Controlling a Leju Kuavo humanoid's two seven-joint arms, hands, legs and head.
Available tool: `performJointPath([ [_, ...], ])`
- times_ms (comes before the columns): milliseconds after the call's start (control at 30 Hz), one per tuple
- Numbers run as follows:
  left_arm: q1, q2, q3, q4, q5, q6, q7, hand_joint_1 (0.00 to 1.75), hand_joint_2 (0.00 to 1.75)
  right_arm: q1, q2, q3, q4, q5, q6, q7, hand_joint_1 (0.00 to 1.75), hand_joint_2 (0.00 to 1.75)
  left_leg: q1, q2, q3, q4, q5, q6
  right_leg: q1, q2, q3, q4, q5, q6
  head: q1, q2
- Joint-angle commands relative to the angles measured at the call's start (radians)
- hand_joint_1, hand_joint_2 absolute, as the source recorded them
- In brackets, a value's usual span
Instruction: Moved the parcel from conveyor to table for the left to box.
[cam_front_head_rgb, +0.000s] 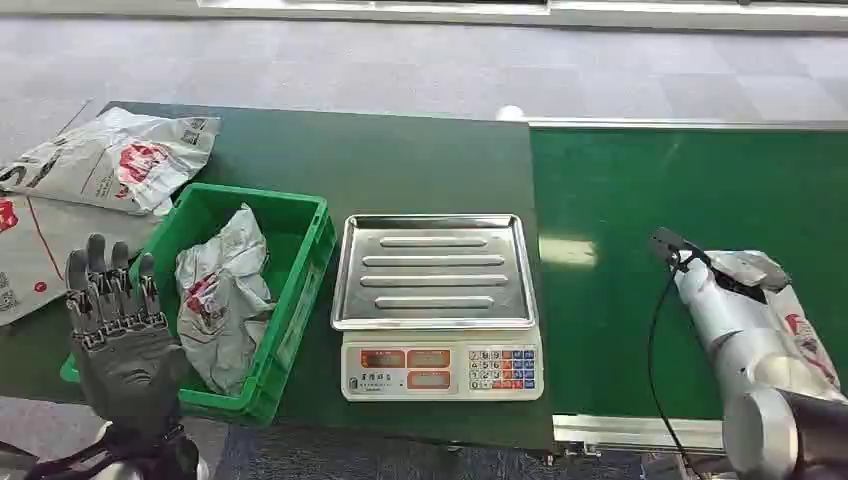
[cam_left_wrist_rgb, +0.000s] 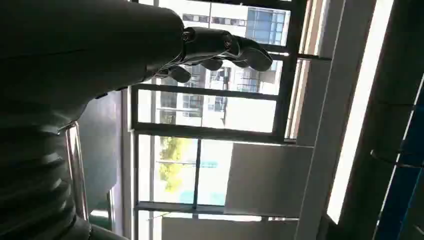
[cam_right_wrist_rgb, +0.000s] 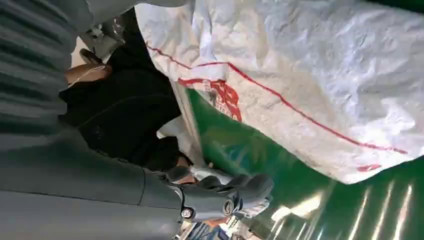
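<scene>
Left hand is up near the front table edge with fingers straight and apart, nothing in it, right beside the green bin that has a crumpled bag inside. Over on the conveyor, the right hand is on the parcel, can't tell if it's actually gripping. Scale sits between bin and belt, more bags at the far left.

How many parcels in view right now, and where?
4. One crumpled parcel in the green bin; two flat ones on the table's far-left corner and left edge; one on the conveyor under the right hand. Others may be hidden.
</scene>
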Motion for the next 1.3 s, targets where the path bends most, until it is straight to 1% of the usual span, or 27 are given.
performJointPath([
  [33, -0.027, -0.028, 0.046, 0.044, 0.002, -0.003, 0.004, 0.00, 1.75, -0.065, -0.031, -0.069, 0.087, 0.026, 0.020, 0.037, 0.00, 1.75, 0.000, 0.000, 0.001, -0.001, 0.000, 0.000, 0.000, -0.001, 0.001, -0.001, 0.000, 0.000, 0.000, 0.000],
  [167, -0.016, -0.025, 0.044, 0.049, 0.001, -0.006, 0.002, 0.00, 1.75, -0.052, -0.026, -0.078, 0.090, 0.023, 0.018, 0.033, 0.00, 1.75, 0.000, 0.000, 0.003, -0.002, 0.000, 0.001, 0.000, 0.000, 0.003, -0.002, 0.000, 0.000, 0.000, 0.000],
  [267, -0.009, -0.029, 0.041, 0.046, -0.010, -0.008, -0.003, 0.00, 1.75, -0.043, -0.004, -0.085, 0.086, 0.026, 0.027, -0.005, 0.00, 1.75, 0.000, 0.001, 0.002, -0.001, -0.001, 0.000, 0.000, 0.001, 0.002, -0.001, 0.000, 0.000, 0.000, 0.000],
  [300, -0.008, -0.033, 0.044, 0.046, -0.016, -0.012, -0.003, 0.00, 1.75, -0.044, 0.006, -0.087, 0.083, 0.031, 0.047, -0.028, 0.00, 1.75, 0.000, 0.003, 0.004, -0.003, -0.001, 0.000, 0.000, 0.003, 0.003, -0.003, 0.000, -0.001, 0.000, 0.000],
  [400, -0.015, -0.039, 0.051, 0.049, -0.022, -0.023, -0.003, 0.00, 1.75, -0.048, 0.010, -0.063, 0.082, 0.050, 0.130, -0.041, 0.00, 1.75, 0.000, 0.002, 0.002, -0.001, -0.001, 0.000, 0.000, 0.002, 0.001, -0.001, 0.000, -0.001, 0.000, 0.000],
  [433, -0.017, -0.045, 0.056, 0.045, -0.024, -0.023, -0.003, 0.00, 1.75, -0.046, 0.009, -0.036, 0.077, 0.050, 0.142, -0.054, 0.00, 1.75, 0.000, 0.002, 0.002, -0.001, -0.001, 0.000, 0.000, 0.002, 0.001, -0.001, 0.000, 0.000, 0.000, 0.000],
  [467, -0.019, -0.047, 0.058, 0.044, -0.025, -0.025, -0.003, 0.00, 1.75, -0.044, 0.013, -0.040, 0.075, 0.047, 0.156, -0.080, 0.00, 1.75, 0.000, 0.003, 0.003, -0.002, -0.001, 0.000, 0.000, 0.003, 0.002, -0.002, 0.000, -0.001, 0.000, 0.000],
  [500, -0.021, -0.049, 0.061, 0.041, -0.026, -0.022, -0.003, 0.00, 1.75, -0.037, 0.016, -0.019, 0.068, 0.050, 0.165, -0.105, 0.00, 1.75, 0.000, 0.002, 0.002, -0.001, -0.001, 0.000, 0.000, 0.002, 0.001, -0.001, 0.000, 0.000, 0.000, 0.000],
  [600, -0.021, -0.047, 0.061, 0.038, -0.025, -0.022, -0.003, 0.00, 1.75, -0.030, 0.023, -0.011, 0.066, 0.050, 0.162, -0.115, 0.00, 1.75, 0.000, 0.004, 0.004, -0.002, -0.001, 0.000, 0.001, 0.004, 0.004, -0.003, 0.000, -0.001, 0.000, 0.000],
  [633, -0.021, -0.047, 0.061, 0.038, -0.025, -0.022, -0.003, 0.00, 1.75, -0.030, 0.023, -0.011, 0.066, 0.050, 0.162, -0.115, 0.00, 1.75, 0.000, 0.002, 0.002, -0.001, -0.001, 0.000, 0.001, 0.003, 0.002, -0.001, 0.000, 0.000, 0.000, 0.000],
  [667, -0.021, -0.047, 0.061, 0.038, -0.025, -0.022, -0.003, 0.00, 1.75, -0.030, 0.023, -0.011, 0.066, 0.050, 0.162, -0.115, 0.00, 1.75, 0.000, 0.003, 0.003, -0.002, -0.001, 0.000, 0.001, 0.003, 0.003, -0.002, 0.000, -0.001, 0.000, 0.000],
  [700, -0.019, -0.049, 0.064, 0.031, -0.025, -0.018, -0.003, 0.00, 1.75, -0.021, 0.027, -0.014, 0.057, 0.044, 0.155, -0.157, 0.00, 1.75, 0.000, 0.002, 0.002, -0.001, -0.001, 0.000, 0.000, 0.002, 0.001, -0.001, 0.000, 0.000, 0.000, 0.000],
  [767, -0.012, -0.052, 0.066, 0.015, -0.026, -0.016, -0.003, 0.00, 1.75, 0.009, 0.038, 0.006, 0.039, 0.046, 0.122, -0.183, 0.00, 1.75, 0.000, 0.002, 0.002, -0.001, -0.001, 0.000, 0.001, 0.002, 0.002, -0.002, 0.000, 0.000, 0.000, 0.000],
  [867, -0.010, -0.050, 0.066, 0.012, -0.025, -0.017, -0.003, 0.00, 1.75, 0.019, 0.043, 0.006, 0.039, 0.046, 0.115, -0.182, 0.00, 1.75, 0.001, 0.003, 0.004, -0.002, -0.001, 0.000, 0.001, 0.003, 0.004, -0.003, 0.000, -0.001, 0.000, 0.000],
  [900, -0.010, -0.050, 0.066, 0.012, -0.025, -0.017, -0.003, 0.00, 1.75, 0.019, 0.043, 0.006, 0.039, 0.046, 0.115, -0.182, 0.00, 1.75, 0.000, 0.001, 0.001, -0.001, -0.001, 0.000, 0.001, 0.001, 0.001, -0.001, 0.000, 0.000, 0.000, 0.000],
  [933, -0.010, -0.050, 0.066, 0.012, -0.025, -0.018, -0.003, 0.00, 1.75, 0.019, 0.041, 0.006, 0.038, 0.046, 0.114, -0.182, 0.00, 1.75, 0.001, 0.003, 0.003, -0.002, -0.001, 0.000, 0.001, 0.002, 0.003, -0.002, 0.000, -0.001, 0.000, 0.000],
  [967, -0.010, -0.050, 0.066, 0.012, -0.025, -0.018, -0.003, 0.00, 1.75, 0.019, 0.041, 0.006, 0.038, 0.046, 0.114, -0.182, 0.00, 1.75, 0.000, 0.001, 0.001, -0.001, -0.001, 0.000, 0.000, 0.001, 0.001, -0.001, 0.000, 0.000, 0.000, 0.000],
  [1033, -0.008, -0.052, 0.066, 0.007, -0.025, -0.017, -0.003, 0.00, 1.75, 0.034, 0.039, 0.012, 0.027, 0.050, 0.100, -0.186, 0.00, 1.75, 0.000, 0.002, 0.003, -0.002, -0.001, 0.000, 0.000, 0.002, 0.003, -0.002, 0.000, -0.001, 0.000, 0.000],
  [1100, -0.016, -0.052, 0.062, 0.009, -0.025, -0.020, 0.003, 0.00, 1.75, 0.089, 0.020, -0.012, -0.004, 0.033, 0.053, -0.163, 0.00, 1.75, 0.001, 0.003, 0.004, -0.003, -0.001, 0.000, 0.001, 0.002, 0.004, -0.004, 0.000, -0.001, 0.000, 0.000],
  [1133, -0.022, -0.052, 0.059, 0.013, -0.025, -0.020, 0.006, 0.00, 1.75, 0.112, 0.004, -0.029, -0.009, 0.027, 0.038, -0.134, 0.00, 1.75, 0.001, 0.002, 0.005, -0.003, -0.001, 0.000, 0.001, 0.002, 0.005, -0.004, 0.000, -0.001, 0.000, 0.000],
  [1167, -0.030, -0.052, 0.056, 0.020, -0.025, -0.020, 0.009, 0.00, 1.75, 0.130, -0.012, -0.041, -0.012, 0.021, 0.032, -0.129, 0.00, 1.75, 0.001, -0.001, 0.002, -0.001, 0.000, 0.000, 0.001, -0.002, 0.003, -0.002, 0.000, 0.000, 0.000, 0.000],
  [1200, -0.041, -0.051, 0.050, 0.030, -0.025, -0.021, 0.011, 0.00, 1.75, 0.153, -0.036, -0.052, -0.014, 0.017, 0.030, -0.125, 0.00, 1.75, 0.001, -0.004, 0.003, -0.003, 0.000, 0.001, 0.002, -0.004, 0.006, -0.004, -0.001, 0.000, 0.000, 0.000],
  [1233, -0.048, -0.050, 0.047, 0.038, -0.026, -0.017, 0.013, 0.00, 1.75, 0.163, -0.047, -0.059, -0.015, 0.016, 0.029, -0.131, 0.00, 1.75, 0.001, -0.005, 0.002, -0.001, 0.000, 0.000, 0.001, -0.006, 0.004, -0.002, -0.001, 0.000, 0.000, 0.000],
  [1267, -0.050, -0.050, 0.045, 0.039, -0.026, -0.015, 0.013, 0.00, 1.75, 0.166, -0.050, -0.062, -0.015, 0.017, 0.027, -0.135, 0.00, 1.75, 0.001, -0.008, 0.003, -0.002, 0.001, 0.001, 0.002, -0.009, 0.006, -0.004, -0.002, 0.000, 0.000, 0.000],
  [1300, -0.050, -0.049, 0.045, 0.040, -0.026, -0.015, 0.012, 0.00, 1.75, 0.163, -0.049, -0.061, -0.015, 0.017, 0.028, -0.136, 0.00, 1.75, 0.001, -0.007, 0.002, -0.001, 0.000, 0.001, 0.001, -0.007, 0.004, -0.002, -0.002, 0.001, 0.000, 0.000],
])
